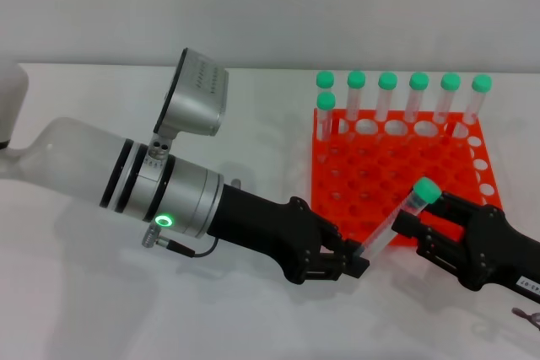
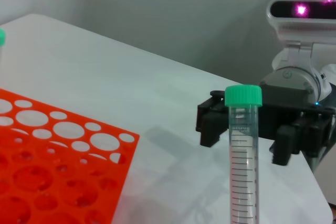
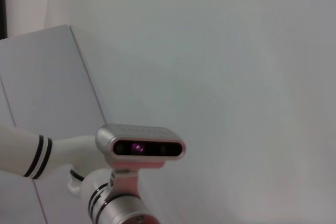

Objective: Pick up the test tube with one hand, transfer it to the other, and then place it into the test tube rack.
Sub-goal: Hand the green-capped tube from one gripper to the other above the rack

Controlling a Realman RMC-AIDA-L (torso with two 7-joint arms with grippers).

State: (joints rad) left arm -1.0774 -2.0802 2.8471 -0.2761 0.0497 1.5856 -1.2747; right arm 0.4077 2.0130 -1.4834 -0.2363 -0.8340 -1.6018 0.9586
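Two grippers are meeting at lower centre: my left gripper is pinching the test tube by its base, so I am easing my spread right gripper squarely around it below the green cap before releasing.

This place looks like a laboratory or a robot test bench. A plain white tabletop stands before a bare pale wall. On it sits an orange-red test tube rack with many round holes, and clear green-capped tubes stand upright in its far row, as in a lab.
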